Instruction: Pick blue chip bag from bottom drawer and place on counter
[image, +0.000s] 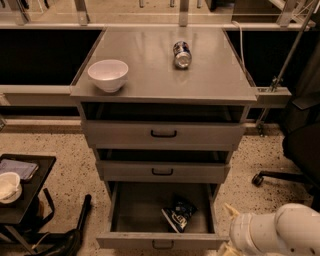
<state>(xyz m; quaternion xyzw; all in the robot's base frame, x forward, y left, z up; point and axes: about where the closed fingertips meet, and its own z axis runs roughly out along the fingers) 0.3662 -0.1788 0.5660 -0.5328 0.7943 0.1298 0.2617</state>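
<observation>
**Chip bag not yet out of the drawer**

The blue chip bag (178, 213) lies inside the open bottom drawer (130, 241), lower centre of frame. My hand (233, 214) hovers at lower right, beside the drawer; I cannot tell its state. Grasping, lifting and placing on the counter surface (150, 75) all remain.

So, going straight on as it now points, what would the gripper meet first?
Probably the right wall of the bottom drawer: the gripper sits low right, beside it, pointing left. The blue chip bag lies beyond. Depth is unclear.
</observation>
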